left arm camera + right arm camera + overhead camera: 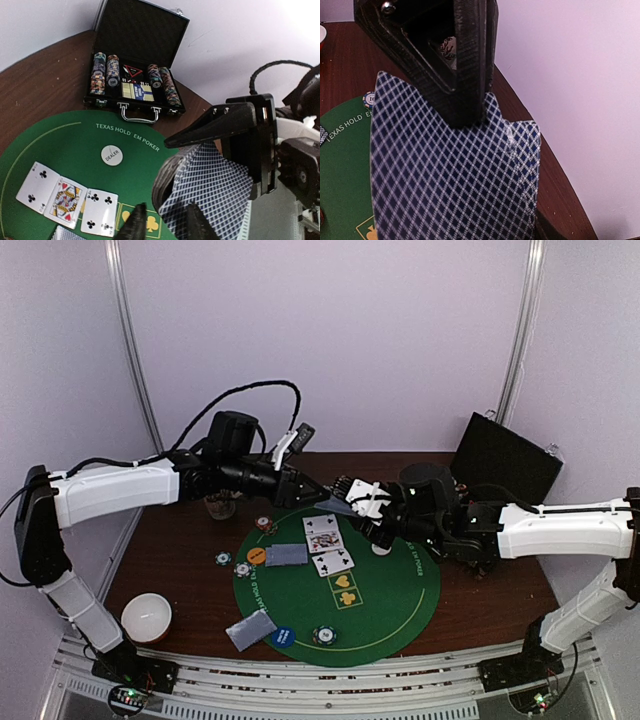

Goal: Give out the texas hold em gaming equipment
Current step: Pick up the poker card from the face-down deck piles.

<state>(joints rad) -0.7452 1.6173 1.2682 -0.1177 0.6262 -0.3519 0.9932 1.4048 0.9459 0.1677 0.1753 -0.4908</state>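
Observation:
My right gripper [352, 502] is shut on a deck of blue-backed cards [342, 505], held above the far edge of the green poker mat [380, 610]. The deck fills the right wrist view [455, 180] and hides the right fingers. My left gripper [325, 500] [165, 227] is open at the deck [210, 190], and the bent top card's edge lies between its fingers. Three face-up cards [65, 200] lie in a row on the mat. Face-down cards [287, 555] [250, 632], a white dealer button [111, 154], an orange disc [256, 556], a blue disc [282, 636] and single chips [243, 570] [322, 635] lie on the mat.
An open black case [135, 85] with rows of chips stands at the back right of the brown table [480, 610]. A patterned mug [220, 506] stands under the left arm. A white bowl [147, 617] sits at the front left.

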